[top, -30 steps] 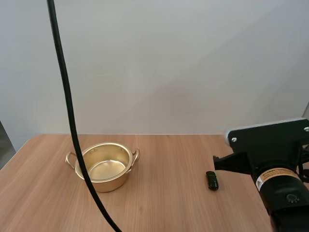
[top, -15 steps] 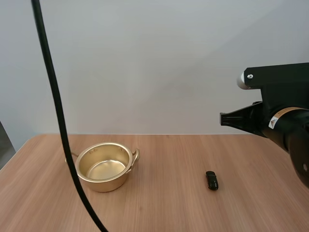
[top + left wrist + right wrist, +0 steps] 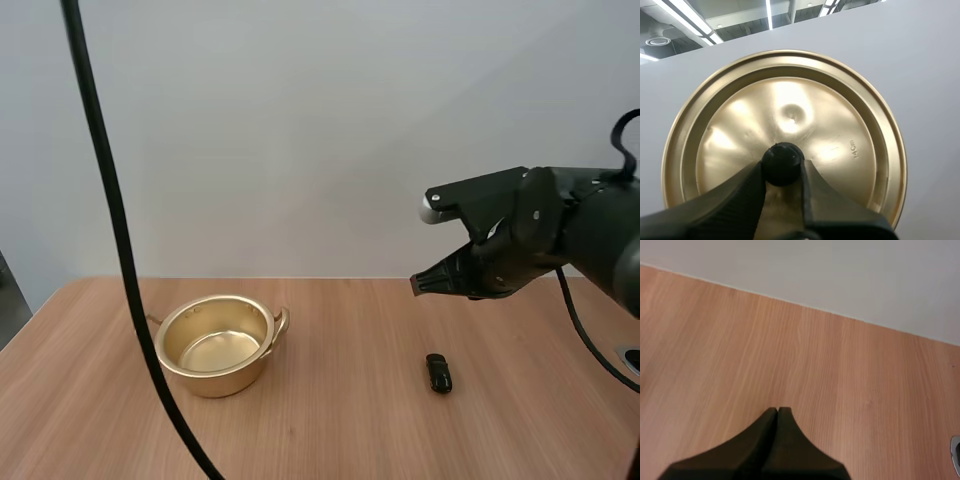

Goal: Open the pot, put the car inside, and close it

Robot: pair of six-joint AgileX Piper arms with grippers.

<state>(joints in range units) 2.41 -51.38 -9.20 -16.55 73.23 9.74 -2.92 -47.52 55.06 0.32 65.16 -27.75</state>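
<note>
A: Left end effector (image 3: 782, 169)?
B: Clamped on the knob (image 3: 782, 159) of the lid (image 3: 840, 145), which it holds clear so the pot (image 3: 217, 345) stands open at the 9 o'clock side of the tabletop (image 3: 340, 430).
A: Car (image 3: 438, 373)?
B: On the tabletop, well apart at the pot's 3 o'clock, not yet inside.
A: Right end effector (image 3: 420, 284)?
B: Fingers pressed together, empty, raised toward the car's 12 o'clock. It will likely need to open before grasping.

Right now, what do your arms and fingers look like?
My right arm is black and rounded, with an angular bracket tipped by a white cap. The right gripper and left gripper have matte black tapering fingers.
</note>
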